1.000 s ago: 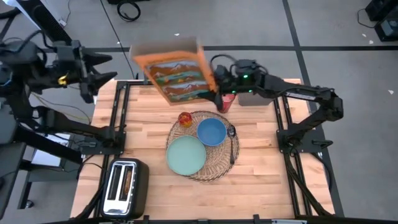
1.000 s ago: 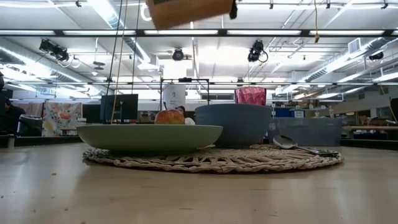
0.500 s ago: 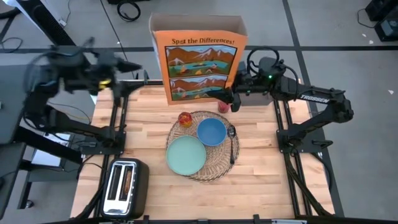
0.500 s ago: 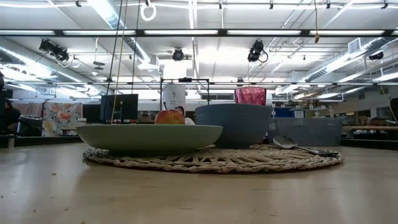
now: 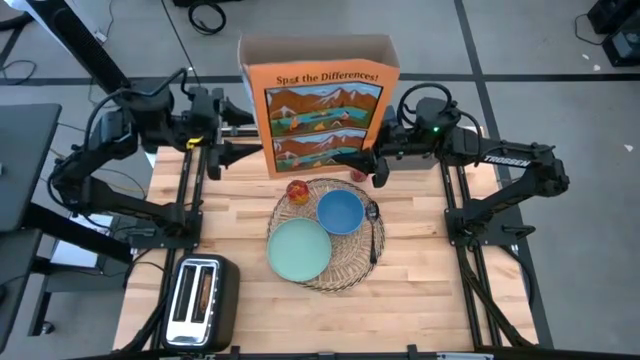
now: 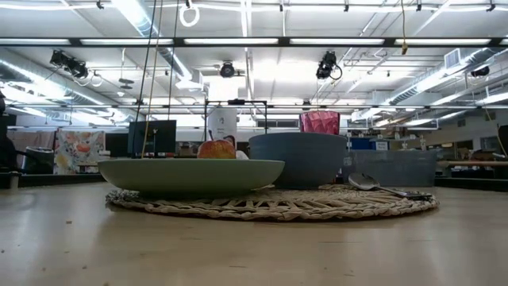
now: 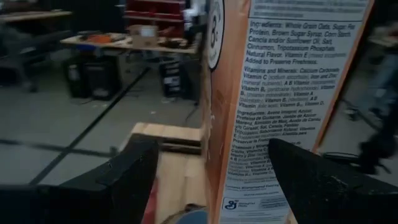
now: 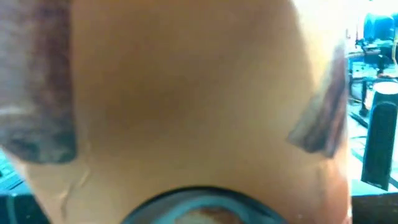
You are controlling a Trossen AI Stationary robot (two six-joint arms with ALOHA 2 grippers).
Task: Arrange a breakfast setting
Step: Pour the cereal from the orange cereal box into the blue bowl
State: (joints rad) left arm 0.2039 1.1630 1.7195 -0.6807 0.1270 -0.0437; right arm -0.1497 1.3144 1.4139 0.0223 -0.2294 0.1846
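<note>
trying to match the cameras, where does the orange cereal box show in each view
High view: tall orange cardboard cereal box is held up above the table's far side, between both tools.
Low view: not in it.
Left wrist view: its ingredients side panel fills the middle.
Right wrist view: blurred orange surface fills the frame.
Shared landmark: the box itself.

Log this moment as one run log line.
cereal box: upright, held above table's far side | right gripper: grips box | left gripper: open beside box | placemat: set

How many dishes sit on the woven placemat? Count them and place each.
2. The teal plate lies on the placemat toward the table's front edge; the blue bowl sits behind it, nearer the cereal box. None seems hidden.
</note>
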